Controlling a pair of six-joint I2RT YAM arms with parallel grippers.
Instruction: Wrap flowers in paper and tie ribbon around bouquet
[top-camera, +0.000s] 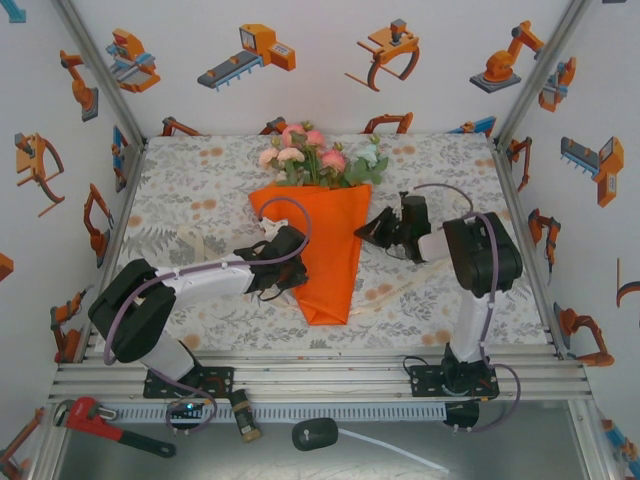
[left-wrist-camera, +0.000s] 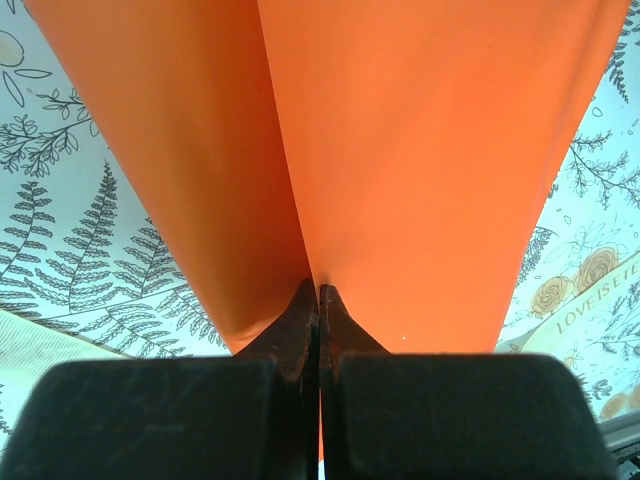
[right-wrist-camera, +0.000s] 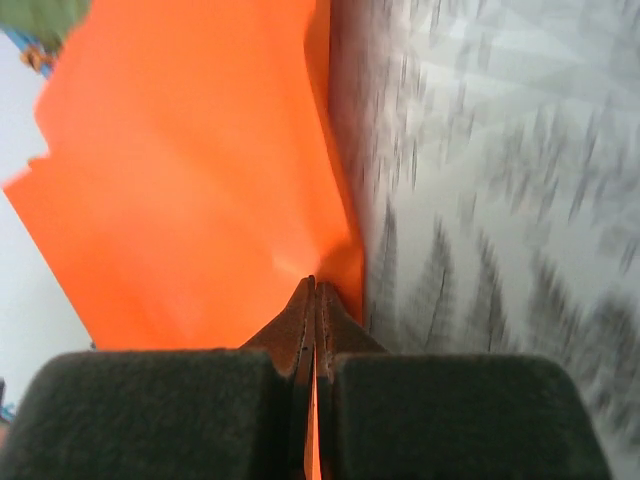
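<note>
**Pinching the orange cone from the left side**

The bouquet (top-camera: 322, 225) is laid flat near the middle of the patterned surface (top-camera: 190, 205), its narrow tip pointed toward the arm bases. The flowers (top-camera: 310, 155) are seen spilling from the wide far end, pink and cream heads among green leaves. The paper (top-camera: 328, 262) is folded into a cone around the stems, which are hidden inside it.

The left hand (top-camera: 288, 278) is set against the cone's left edge, low down near the tip. In the left wrist view, the left hand (left-wrist-camera: 320, 295) is clamped on the paper (left-wrist-camera: 400, 150), and a sliver of orange is caught between the pressed fingers.

The right hand (top-camera: 362, 228) is placed at the cone's right edge, higher up. In the blurred right wrist view, the right hand (right-wrist-camera: 313, 290) is shut at a paper (right-wrist-camera: 200, 200) edge, holding nothing.

A red pipe wrench (top-camera: 100, 420) is left on the near ledge.
</note>
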